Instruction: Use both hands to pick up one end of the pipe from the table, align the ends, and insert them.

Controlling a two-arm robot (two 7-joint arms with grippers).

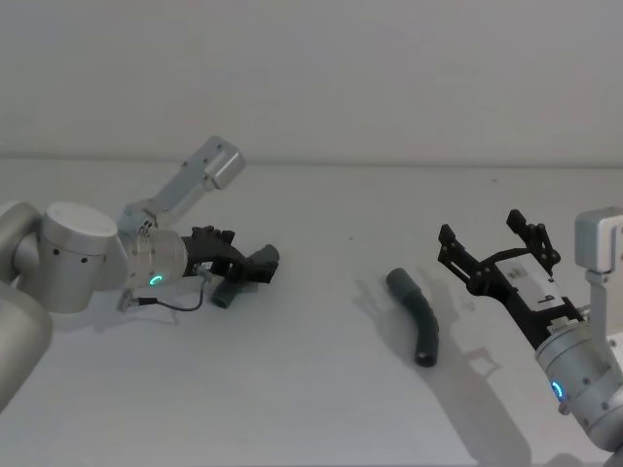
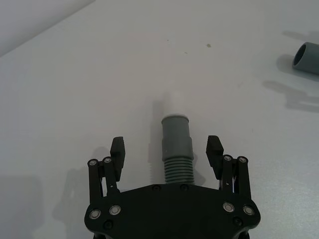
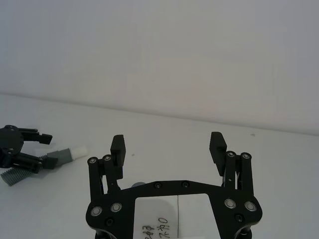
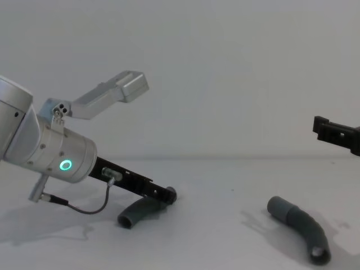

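Observation:
One pipe piece [image 1: 417, 311] lies alone on the white table [image 1: 311, 389], curved, right of centre; it is also in the chest view [image 4: 298, 228]. The other piece [image 1: 255, 265] lies at the left. My left gripper [image 1: 238, 263] is low over it, open, its fingers [image 2: 118, 149] straddling the ribbed part without touching. That piece's grey cuff [image 2: 176, 134] points away from the palm, and the right wrist view shows its whitish spigot [image 3: 77, 151]. My right gripper [image 1: 496, 248] hangs open and empty above the table, right of the lone piece.
A pale wall rises behind the table's far edge [image 1: 389, 163]. The left arm's cable [image 1: 175, 306] loops to the gripper, hanging above the table. Bare table lies between the two pieces.

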